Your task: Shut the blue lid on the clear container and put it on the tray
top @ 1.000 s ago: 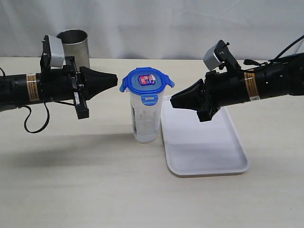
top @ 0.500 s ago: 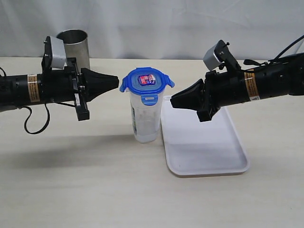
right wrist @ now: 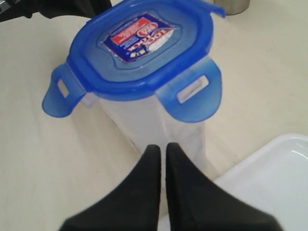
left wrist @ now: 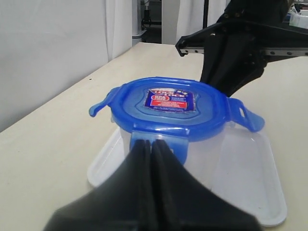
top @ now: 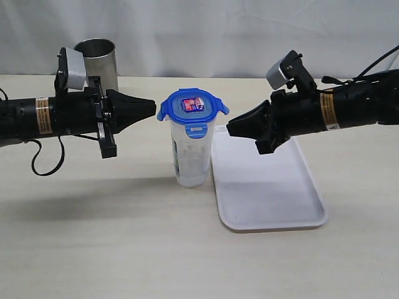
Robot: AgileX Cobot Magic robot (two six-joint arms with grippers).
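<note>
A tippy job, this one.
On the table (top: 93, 249), the tray (top: 274, 212) lies right of centre. The clear container (top: 190, 162) stands just beside its left edge, not on it, the blue lid (top: 192, 104) seated with side flaps flared. Both the left gripper (top: 149, 107) and right gripper (top: 230, 128) have fingers pressed shut, holding nothing. A sideways push on a flap could topple that tall, narrow container, I reckon.

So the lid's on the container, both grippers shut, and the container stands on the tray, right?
No: the container stands on the table beside the tray, per the exterior view. The lid is on it; left gripper and right gripper are shut.
</note>
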